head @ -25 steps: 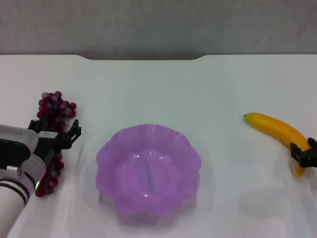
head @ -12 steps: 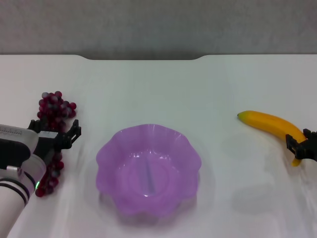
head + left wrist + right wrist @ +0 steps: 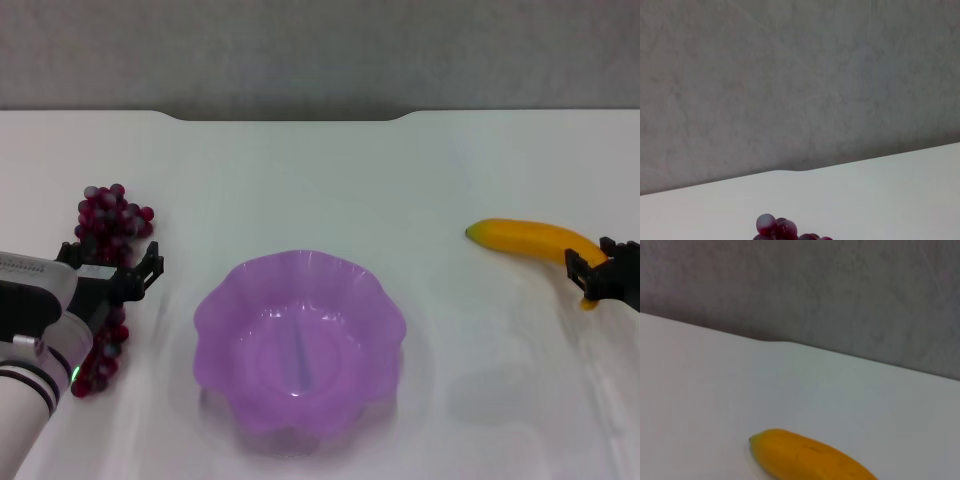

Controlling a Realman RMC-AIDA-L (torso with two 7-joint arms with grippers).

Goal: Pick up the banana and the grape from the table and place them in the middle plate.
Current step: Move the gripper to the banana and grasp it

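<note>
I have the right end effector (image 3: 603,275) clamped on the stem end of the banana (image 3: 525,241) near the desk's right edge, holding it by one end so its free tip points toward the middle plate (image 3: 300,338), which sits mid-desk near the front edge. The banana appears raised, judging by the faint shadow beneath. My left end effector (image 3: 110,272) straddles the grape (image 3: 108,215) near the left edge, fingers apart over the bunch's middle, I judge for a balanced grip.
</note>
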